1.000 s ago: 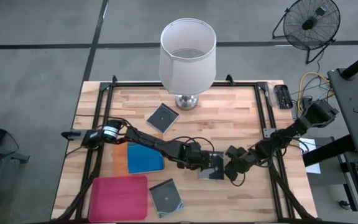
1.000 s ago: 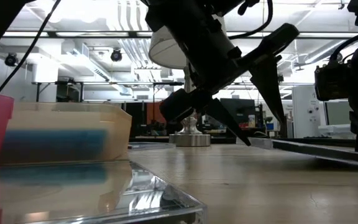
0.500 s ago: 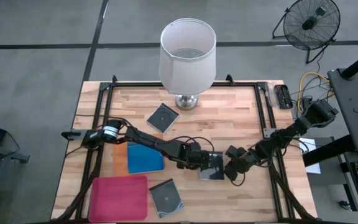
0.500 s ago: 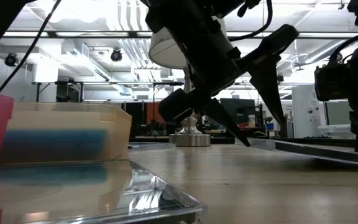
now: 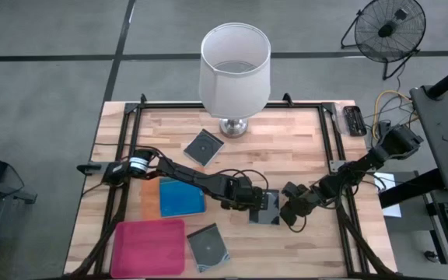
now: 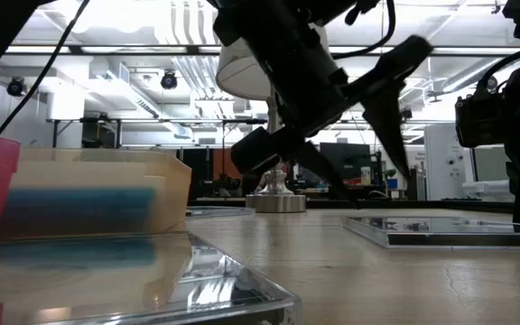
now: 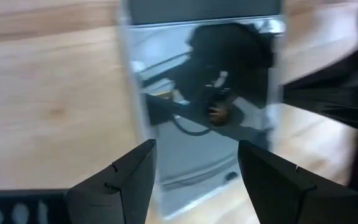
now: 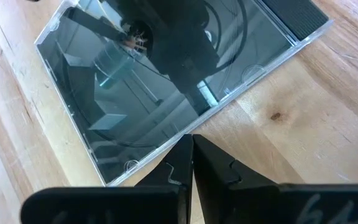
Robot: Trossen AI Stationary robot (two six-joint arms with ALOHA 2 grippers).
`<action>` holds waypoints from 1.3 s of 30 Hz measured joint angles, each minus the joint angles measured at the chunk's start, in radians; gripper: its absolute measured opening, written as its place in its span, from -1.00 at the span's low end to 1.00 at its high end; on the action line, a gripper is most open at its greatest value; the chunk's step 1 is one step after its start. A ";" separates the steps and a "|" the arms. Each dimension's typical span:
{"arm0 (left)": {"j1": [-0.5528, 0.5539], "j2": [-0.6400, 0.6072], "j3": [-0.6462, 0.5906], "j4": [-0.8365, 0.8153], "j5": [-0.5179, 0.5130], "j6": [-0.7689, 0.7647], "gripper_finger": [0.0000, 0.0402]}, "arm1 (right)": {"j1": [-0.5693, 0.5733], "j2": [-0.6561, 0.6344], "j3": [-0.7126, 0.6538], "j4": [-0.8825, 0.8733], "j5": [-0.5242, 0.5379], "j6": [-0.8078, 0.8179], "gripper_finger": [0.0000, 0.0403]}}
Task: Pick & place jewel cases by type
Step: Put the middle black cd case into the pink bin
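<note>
transparent jewel case [image 5: 267, 208] now lies flat on the table [image 5: 286, 155], released; left hand [image 5: 249, 201] open at its 9 o'clock, right hand [image 5: 288, 215] closed.

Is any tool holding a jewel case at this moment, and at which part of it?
Nothing is held. The left tool is open over the flat grey jewel case; the right tool is shut beside its edge.

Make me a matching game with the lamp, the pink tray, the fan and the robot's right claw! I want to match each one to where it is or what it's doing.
Things:
1. lamp
2. pink tray
3. fan
4. right gripper

Places or states:
A. on the floor past the table's far right corner
B. shut, beside a grey jewel case
C. near left corner of the table
D. far edge of the table, middle

Pairs: 1-D, 2-C, 3-A, 4-B
</note>
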 joint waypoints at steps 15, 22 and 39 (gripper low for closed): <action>0.001 0.022 -0.003 -0.038 -0.009 0.003 0.04 | 0.000 0.000 0.000 0.001 0.000 0.004 -0.96; 0.001 0.038 -0.003 -0.015 -0.010 -0.006 0.04 | 0.000 0.000 0.000 0.007 0.000 0.004 -0.96; 0.003 0.041 -0.002 0.067 -0.034 -0.030 0.04 | 0.000 0.000 -0.002 0.010 -0.002 0.004 -0.96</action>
